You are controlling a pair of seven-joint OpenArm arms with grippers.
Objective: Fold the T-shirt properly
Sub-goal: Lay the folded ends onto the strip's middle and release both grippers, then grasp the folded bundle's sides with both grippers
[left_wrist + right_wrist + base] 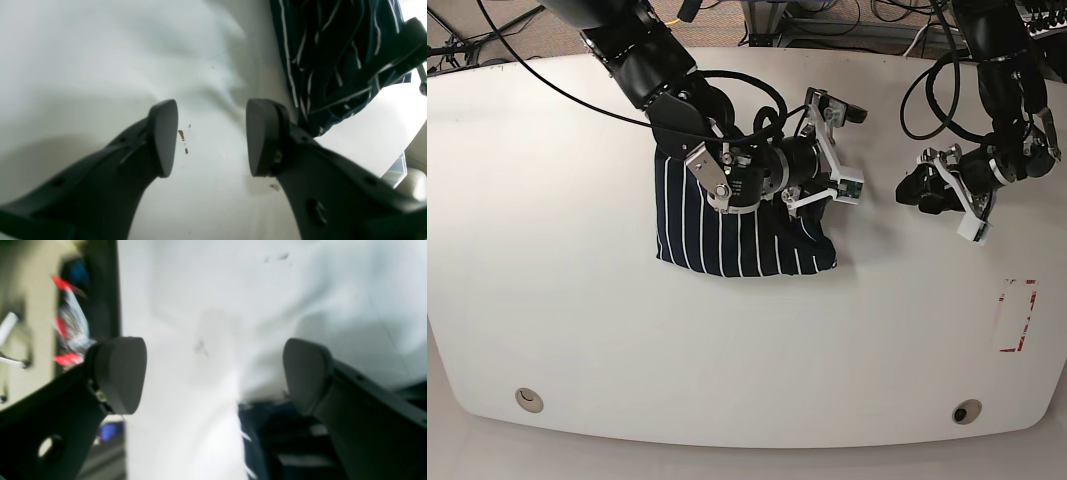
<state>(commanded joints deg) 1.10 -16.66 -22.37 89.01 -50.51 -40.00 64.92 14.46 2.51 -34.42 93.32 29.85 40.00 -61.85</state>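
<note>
The T-shirt point(727, 240), dark navy with thin white stripes, lies as a rumpled bundle on the white table point(577, 300), left of centre. My right gripper point(854, 150) hovers open just past the shirt's right edge, its arm lying over the fabric. In the right wrist view that gripper point(213, 373) holds nothing, and blurred shirt fabric point(263, 440) shows below it. My left gripper point(909, 192) stands open over bare table further right, apart from the shirt. In the left wrist view its fingers point(211, 136) are spread and empty, with the T-shirt point(333, 56) at the upper right.
A red-outlined rectangle point(1015, 315) is marked on the table at the right. Two round holes point(527, 400) point(967, 412) sit near the front edge. Small brown specks point(181, 135) dot the surface between the left fingers. Cables point(827, 20) hang behind the table.
</note>
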